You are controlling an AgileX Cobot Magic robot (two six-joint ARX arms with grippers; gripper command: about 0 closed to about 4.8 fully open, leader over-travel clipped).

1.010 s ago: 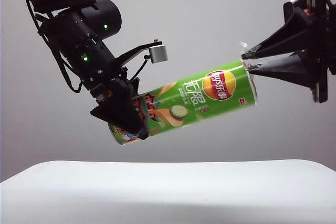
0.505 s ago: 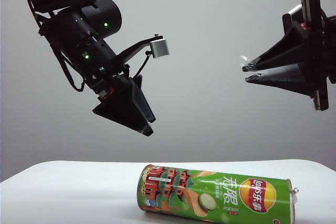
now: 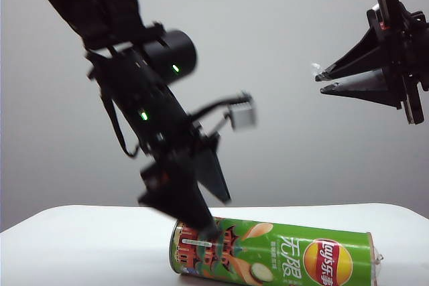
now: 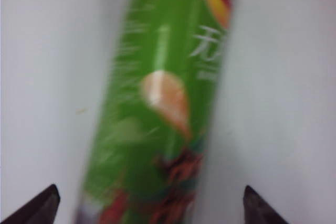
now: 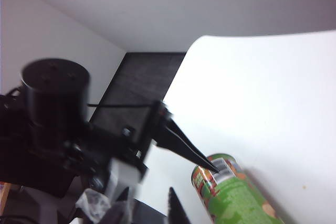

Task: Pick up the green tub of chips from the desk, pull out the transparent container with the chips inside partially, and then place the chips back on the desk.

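The left gripper (image 4: 148, 203), wide open and empty, straddles the lying green tub of chips (image 3: 275, 256) at its artwork end, poised to regrasp, while the right gripper (image 3: 320, 80), nearly closed and empty, with a clear scrap stuck to its upper fingertip, hangs high above the tub's other end.

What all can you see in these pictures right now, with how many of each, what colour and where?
Long bright-green cylindrical chips can: one, green with a red-yellow logo, lying on its side on the desk.
Small clear plastic scrap: one, transparent, at the right tool's tips.
Wide white matte desk: one, white, under everything.
Dark floor: one patch, beyond the desk's edge, right wrist view.
Left tool: one, black, open, straddling the can's artwork end.
Right tool: one, black, raised at upper right, jaws nearly closed.
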